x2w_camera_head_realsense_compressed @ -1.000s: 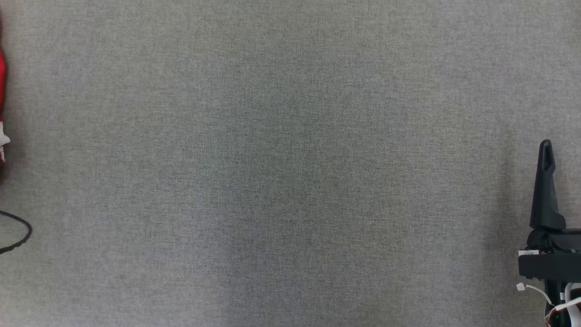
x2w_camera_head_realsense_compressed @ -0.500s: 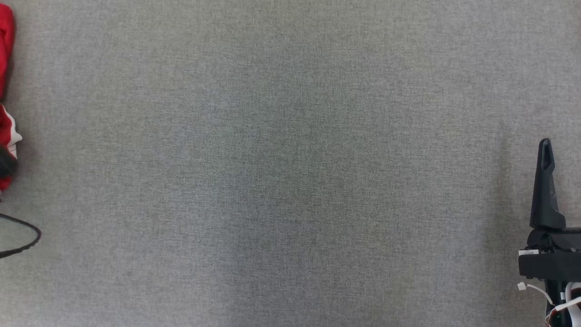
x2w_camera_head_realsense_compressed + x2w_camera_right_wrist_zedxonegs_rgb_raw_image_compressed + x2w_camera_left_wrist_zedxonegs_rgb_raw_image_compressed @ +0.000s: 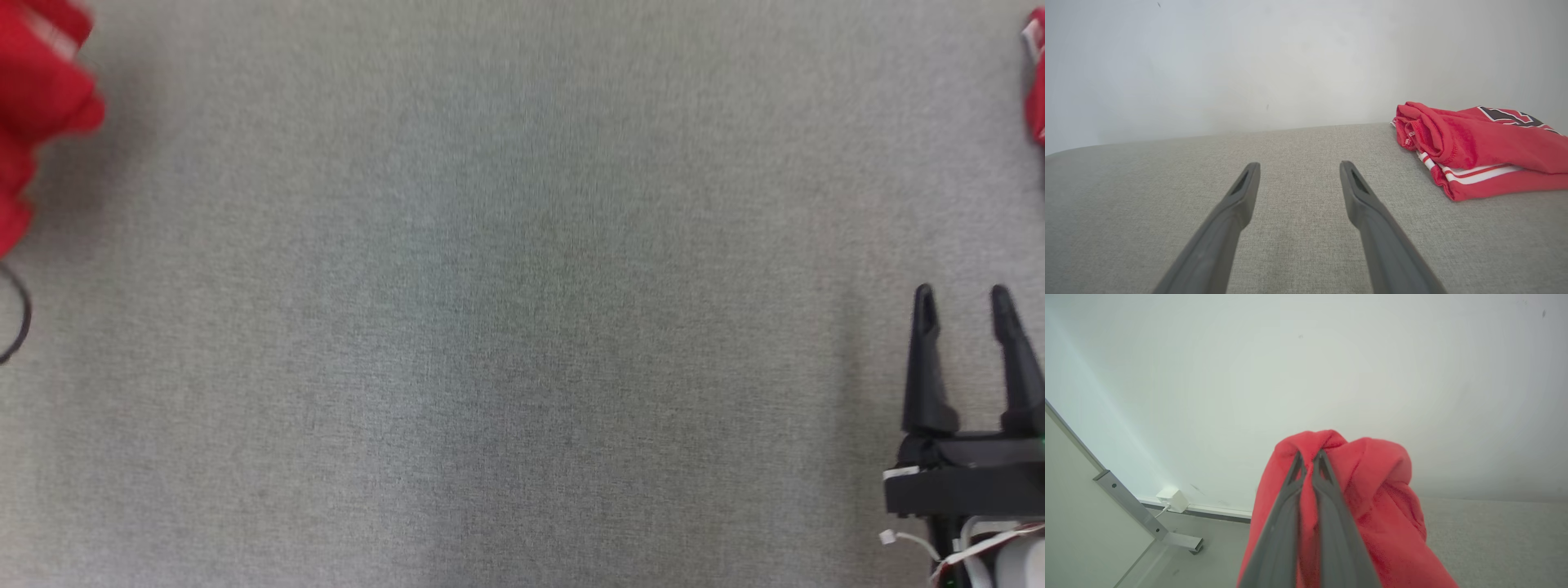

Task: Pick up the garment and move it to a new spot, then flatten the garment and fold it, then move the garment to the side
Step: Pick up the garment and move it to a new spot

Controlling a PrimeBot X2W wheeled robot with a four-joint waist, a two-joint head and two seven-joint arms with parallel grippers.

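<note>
My left pincer [image 3: 1309,457] is closed tight on the garment [image 3: 1372,486]. Its two long dark fingers pinch a bunched ridge of soft red cloth, and the rest hangs in loose, heavy folds below the tips. I hold it high by one gathered point, I think, so the cloth drops free instead of dragging.

From the head view the garment [image 3: 37,98] is a blurred red mass at the upper left edge. The bare middle of the grey surface [image 3: 522,327] looks like the place to spread it.

My right pincer [image 3: 962,298] is wide open and empty, low at the lower right with its fingers held nearly level above the surface. I judge it is ready to take a second edge once the cloth comes down.

The surface is a matt, finely woven fabric, so I expect the cloth to cling rather than slide.

A folded shirt [image 3: 1478,147], red with white stripes and a dark print, lies flat at the far right, well apart from both pincers. A thin dark cable [image 3: 20,318] loops in at the left edge.
</note>
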